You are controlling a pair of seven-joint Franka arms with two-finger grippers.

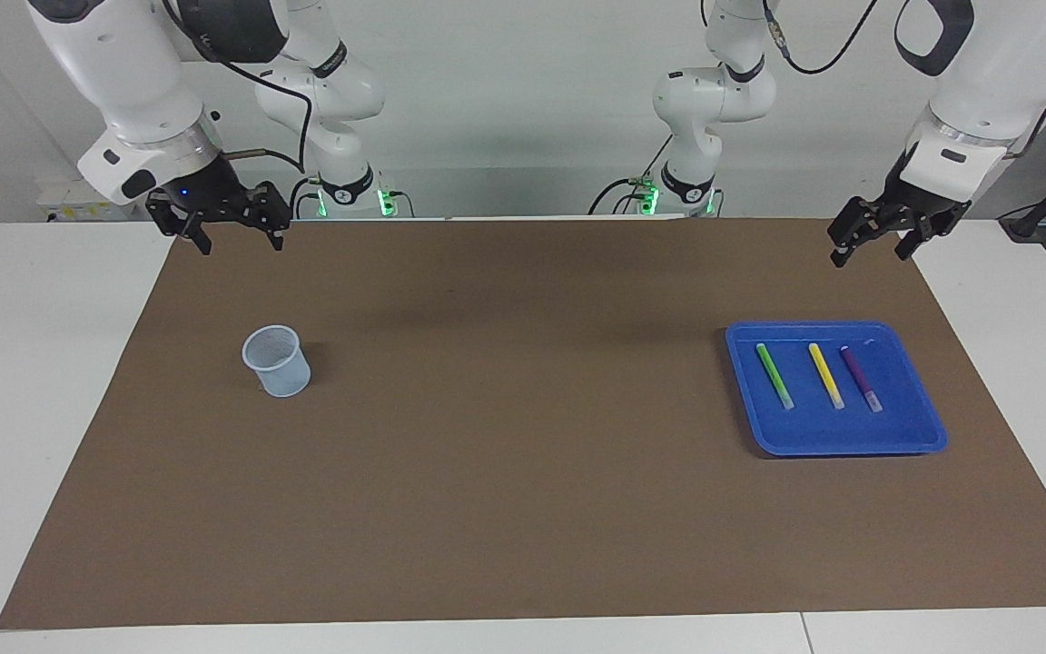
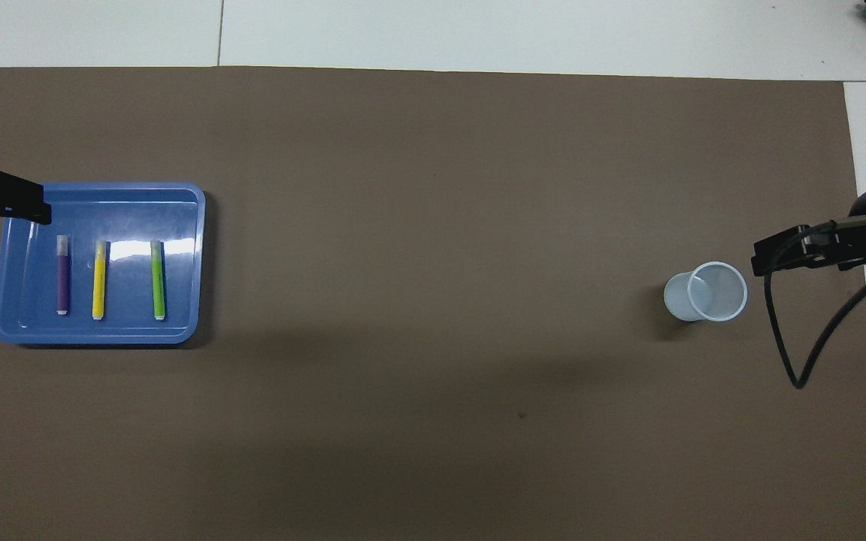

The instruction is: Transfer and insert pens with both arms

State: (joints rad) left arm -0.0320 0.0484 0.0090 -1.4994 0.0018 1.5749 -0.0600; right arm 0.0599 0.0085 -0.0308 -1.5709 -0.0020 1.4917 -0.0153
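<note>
Table: brown mat (image 1: 523,509) on white top, both arms waiting up at the robots' edge.
Pens: green (image 1: 774,375), yellow (image 1: 825,375), purple (image 1: 861,378), flat and parallel in the tray (image 1: 850,443), toward the left arm's end.
Cup (image 1: 277,361): upright toward the right arm's end.
Left gripper (image 1: 873,245): jaws apart, empty, above the mat's edge.
Right gripper (image 1: 234,232): jaws apart, empty.
Handling: probably light, stiff, slick and prone to roll; pinch mid-barrel, across it.
Views: facing shows both grippers whole; overhead shows the cup's hollow.
</note>
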